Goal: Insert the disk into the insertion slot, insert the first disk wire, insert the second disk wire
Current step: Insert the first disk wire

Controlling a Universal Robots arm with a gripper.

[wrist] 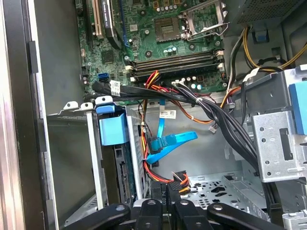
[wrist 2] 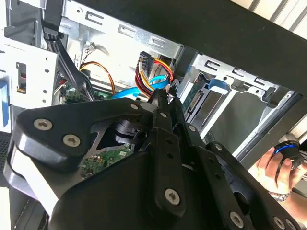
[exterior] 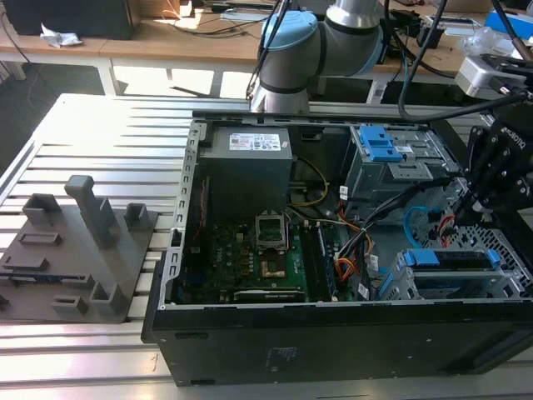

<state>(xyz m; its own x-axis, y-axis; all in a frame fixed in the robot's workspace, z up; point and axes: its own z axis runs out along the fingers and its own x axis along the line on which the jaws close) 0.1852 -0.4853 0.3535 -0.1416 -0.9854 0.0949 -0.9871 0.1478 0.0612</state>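
The disk (exterior: 456, 260) is sitting in the insertion slot (exterior: 466, 289). The tool (exterior: 476, 202), at 3 o'clock in the exterior view, is pinching the first disk wire (wrist: 178, 178), whose mating likely needs squaring.

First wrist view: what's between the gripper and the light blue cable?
In the first wrist view, the orange-and-black wire bundle, with a black connector, crosses between the gripper and the light blue cable.

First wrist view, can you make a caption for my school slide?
Inside the open computer, the gripper hovers by the light blue cable, next to the disk in its blue frame.
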